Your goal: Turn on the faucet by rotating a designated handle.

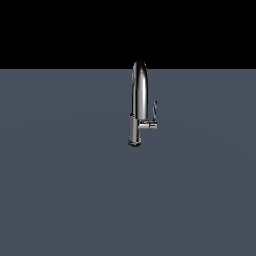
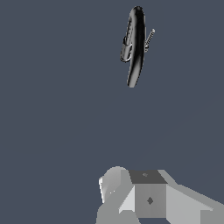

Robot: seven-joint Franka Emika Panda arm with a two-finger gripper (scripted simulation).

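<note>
The handle is a thin chrome lever standing up from the end of the short side stub, on the exterior view's right of the faucet. The faucet stands upright on a flat grey-blue floor, its narrow arched spout rising against the black backdrop. In the wrist view the faucet appears from above, with the handle just beside the spout. The gripper shows only in the wrist view, well apart from the faucet and touching nothing; I cannot tell whether its fingers are apart or together.
</note>
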